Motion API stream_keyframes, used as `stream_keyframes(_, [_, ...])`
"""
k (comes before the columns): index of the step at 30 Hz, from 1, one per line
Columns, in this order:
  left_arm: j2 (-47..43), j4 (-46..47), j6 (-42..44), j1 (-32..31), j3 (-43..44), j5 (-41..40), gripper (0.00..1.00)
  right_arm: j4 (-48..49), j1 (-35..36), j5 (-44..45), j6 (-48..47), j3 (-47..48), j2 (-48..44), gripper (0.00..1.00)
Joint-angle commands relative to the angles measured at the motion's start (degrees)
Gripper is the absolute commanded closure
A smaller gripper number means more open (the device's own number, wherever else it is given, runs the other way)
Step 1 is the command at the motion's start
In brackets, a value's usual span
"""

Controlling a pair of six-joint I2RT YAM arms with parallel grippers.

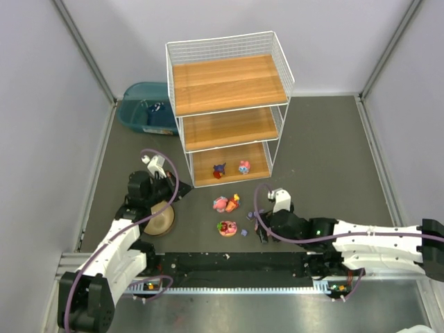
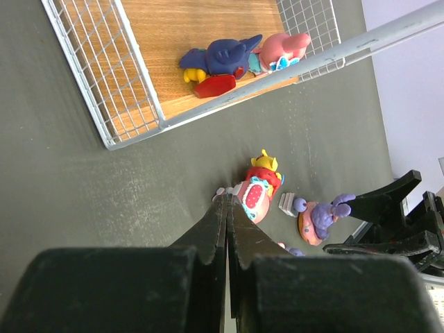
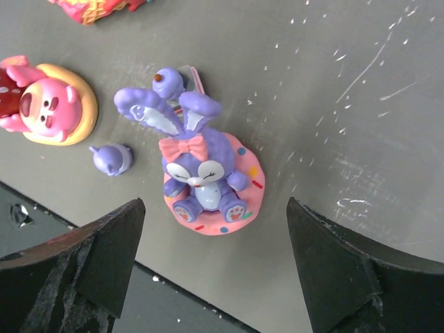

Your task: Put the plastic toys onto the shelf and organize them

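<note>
Right tool spread, straddling bunny; left tool clenched, empty; scuffed dark-grey tabletop, pale walls.

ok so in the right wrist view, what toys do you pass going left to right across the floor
pink toy on a yellow disc → small purple piece → purple bunny on a pink disc. The red and orange toy at the top edge lies above the pink one, so it is left out.
</note>
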Motion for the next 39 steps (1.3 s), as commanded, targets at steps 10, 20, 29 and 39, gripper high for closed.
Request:
stream_keyframes(10, [0.4, 3.0, -0.7, -0.1, -0.1, -0.1, 1.0, 7.0, 0.7, 2.8, -6.1, 5.3, 10.3, 0.11])
stream_keyframes(20, [0.6, 3.2, -0.8, -0.1, -0.4, -0.4, 1.0, 7.5, 0.7, 1.0, -7.4, 5.5, 12.9, 0.15])
stream_keyframes(29, [0.7, 3.4, -0.9, -0.1, -0.5, -0.5, 1.0, 7.0, 0.7, 0.6, -7.7, 4.8, 14.7, 0.2])
stream_keyframes(39, [1.0, 3.5, -1.2, -0.1, -0.6, -0.9, 0.91, 3.4, 0.7, 2.4, -7.1, 8.0, 21.0, 0.61])
